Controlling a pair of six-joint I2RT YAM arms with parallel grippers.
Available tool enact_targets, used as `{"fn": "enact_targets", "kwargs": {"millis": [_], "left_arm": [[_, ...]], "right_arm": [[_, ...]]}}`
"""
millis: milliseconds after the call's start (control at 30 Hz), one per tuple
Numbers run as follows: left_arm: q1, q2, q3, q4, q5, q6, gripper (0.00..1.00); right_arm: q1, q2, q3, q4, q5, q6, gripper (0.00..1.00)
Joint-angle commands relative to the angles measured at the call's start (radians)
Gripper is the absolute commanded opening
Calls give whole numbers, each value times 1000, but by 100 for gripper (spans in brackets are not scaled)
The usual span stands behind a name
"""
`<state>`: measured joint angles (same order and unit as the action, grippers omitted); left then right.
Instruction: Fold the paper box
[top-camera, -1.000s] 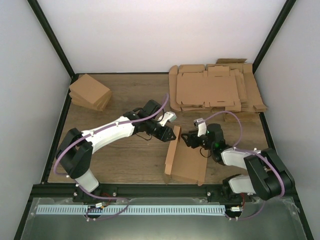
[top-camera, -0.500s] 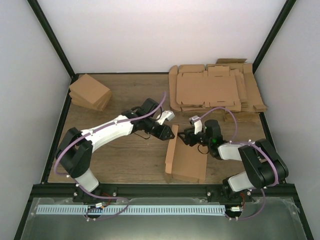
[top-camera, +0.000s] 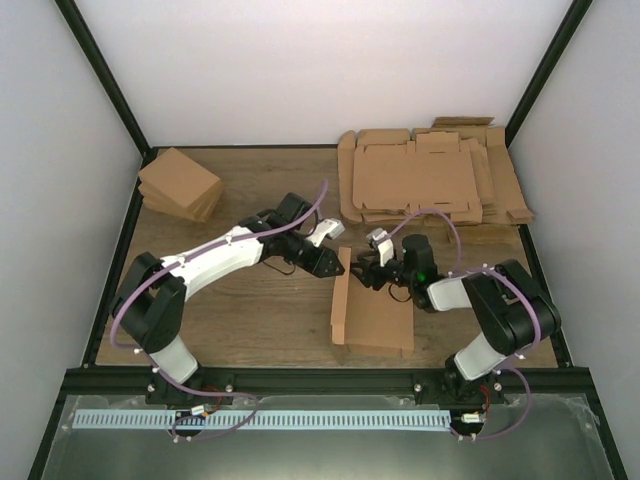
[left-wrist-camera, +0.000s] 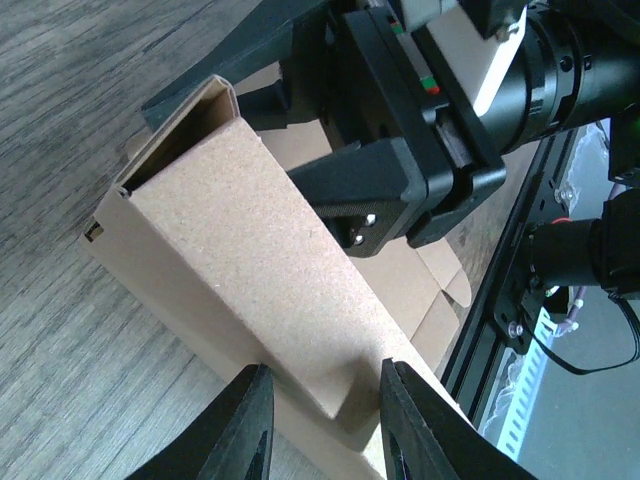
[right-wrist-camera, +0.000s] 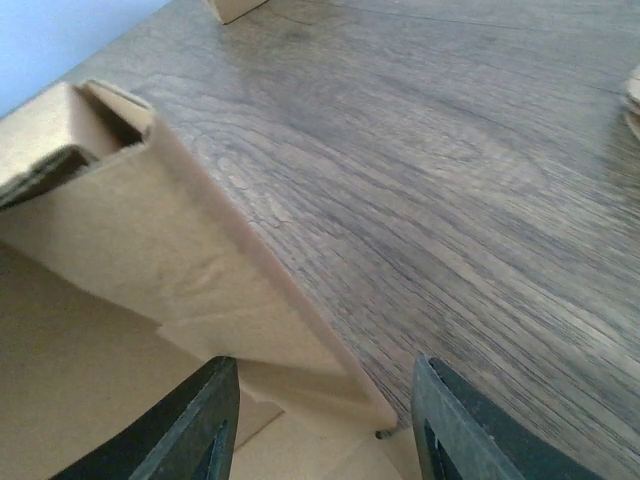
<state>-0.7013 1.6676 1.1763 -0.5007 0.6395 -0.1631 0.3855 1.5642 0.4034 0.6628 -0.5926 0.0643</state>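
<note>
Brown cardboard, the paper box (top-camera: 378, 322) lies on the counter (top-camera: 250, 320) between our arms, mostly flat: only its left wall stands. Our left pincer (left-wrist-camera: 322, 415) pinches that wall narrowly; the right pincer (right-wrist-camera: 325, 425) straddles it, half wide, not gripping. Other walls and flaps remain, we judge.

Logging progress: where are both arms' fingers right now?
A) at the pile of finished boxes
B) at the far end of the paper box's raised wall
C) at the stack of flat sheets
B: the left fingers and right fingers both straddle the upright wall of the paper box at its far end.
</note>
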Motion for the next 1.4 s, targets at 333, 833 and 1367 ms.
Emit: {"fn": "enact_targets", "kwargs": {"millis": [333,833,1367], "left_arm": [[13,61,7,-47,24,68,32],[19,25,9,-51,-11,68,41],[25,-324,-29,-8,-438,-28,88]], "right_arm": [[33,78,97,96,-48,-124,39],[47,41,103,62,-21,-106,7],[76,-142,64,-156,348,124,1]]}}
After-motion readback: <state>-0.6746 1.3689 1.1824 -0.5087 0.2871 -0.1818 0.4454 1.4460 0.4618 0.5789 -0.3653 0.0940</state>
